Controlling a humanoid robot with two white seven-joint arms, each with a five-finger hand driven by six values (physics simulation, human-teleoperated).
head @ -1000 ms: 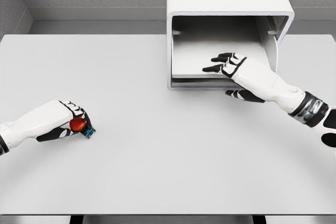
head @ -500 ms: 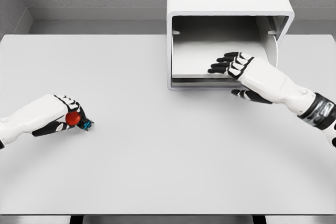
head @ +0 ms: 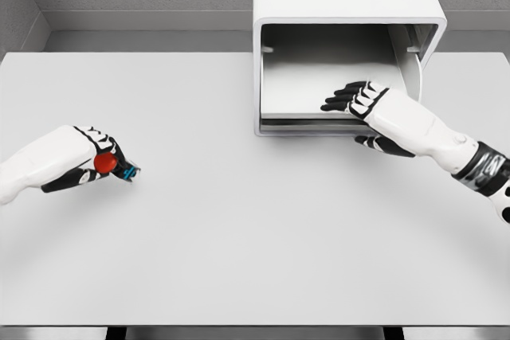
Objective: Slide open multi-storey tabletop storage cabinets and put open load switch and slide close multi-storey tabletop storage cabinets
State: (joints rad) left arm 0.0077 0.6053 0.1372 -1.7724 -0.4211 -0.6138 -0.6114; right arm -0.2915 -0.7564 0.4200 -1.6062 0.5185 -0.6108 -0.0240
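The cabinet (head: pixel 348 5) stands at the far edge of the counter (head: pixel 255 228), right of the middle, its front open. Its drawer (head: pixel 319 77) is slid out toward the robot, and the pale tray floor lies bare and mostly in view.

The right robot hand (head: pixel 362 105) reaches in from the right and lies over the drawer's front lip at the near right corner of the cabinet. Its dark fingers (head: pixel 341 99) stretch flat over the tray floor while the thumb stands free in front of the cabinet, so the hand clasps nothing.

Well to the left of the cabinet, out over open counter, the left robot hand (head: pixel 84 161) is curled around the switch (head: pixel 115 166). Its red knob shows between the fingers, and a blue-and-black end pokes out on the side toward the cabinet. Whether the switch touches the counter cannot be told.

A broad stretch of counter separates the switch from the cabinet, with the right forearm crossing just in front of the drawer's right half.
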